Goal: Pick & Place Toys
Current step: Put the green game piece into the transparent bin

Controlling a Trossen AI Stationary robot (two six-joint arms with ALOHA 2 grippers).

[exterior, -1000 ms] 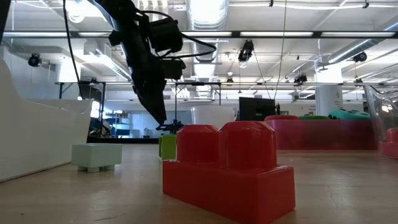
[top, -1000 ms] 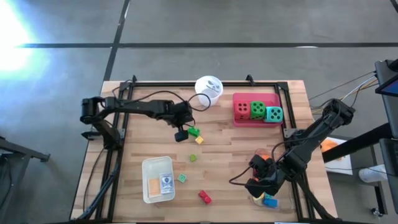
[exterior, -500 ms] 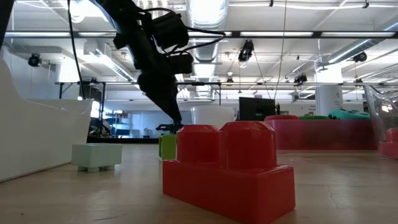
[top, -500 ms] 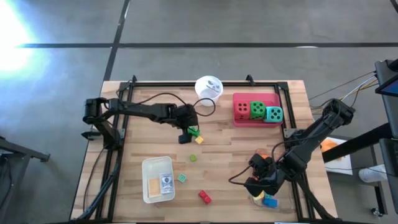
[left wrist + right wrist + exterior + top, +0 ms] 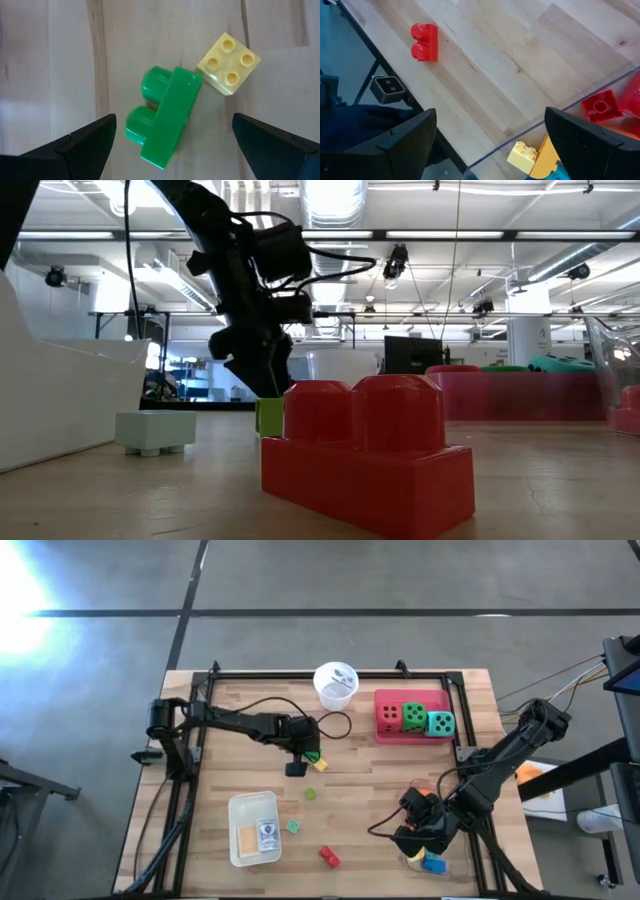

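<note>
A green brick lies on its side on the wooden table, with one corner against a pale yellow brick. My left gripper hangs open just above it, pointing steeply down, one finger on either side of the green brick and neither touching. More bricks lie nearer: a small green one, another green one and a red one. Three dice sit in the pink tray. My right gripper waits open above the clear tray at the near right.
A white cup stands at the far middle. A white tray with cards lies at the near left. The clear tray holds red and yellow bricks. A black frame runs round the table top.
My left gripper has come down toward the green brick, shifting a little toward the table's right and near edges, and has rolled about its own axis. Its fingers have stayed open. No brick has moved.
</note>
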